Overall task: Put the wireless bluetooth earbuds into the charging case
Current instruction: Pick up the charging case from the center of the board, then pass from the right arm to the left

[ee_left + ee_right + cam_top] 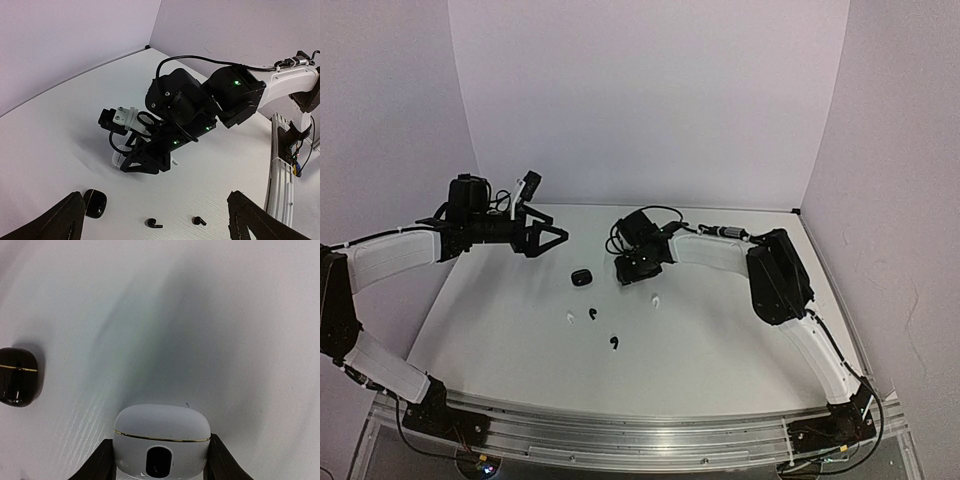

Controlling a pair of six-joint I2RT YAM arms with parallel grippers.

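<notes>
**budfan:** Where are the earbuds (592, 315) right now? I can only make out four on the table (490, 330). Three sit in a loose bunch, two black and one white, all lying out loose and none in a case.

**armwatcher:** Yep, and the fourth is the lone white bud (656, 300), off to the right of that bunch. It's just beside the right gripper (638, 268), on its near side. Too small to say which way its stem points.

**budfan:** And that gripper?

**armwatcher:** It's down over the white case (161, 440) with its fingers (97, 462) pressed against both ends, so I'd call it clamped on it. The case's long axis runs straight across between the fingers, and the seam looks shut. The black case (580, 277) sits just to its left, also shut, nothing touching it.

**budfan:** So who fetches a bud?

**armwatcher:** My guess is the left gripper (552, 238). It hangs in the air with its jaws wide apart and nothing in them. It's farther from the buds than the right one, and the bunch lies toward the near edge from it. No lid has to come open first though.
</notes>
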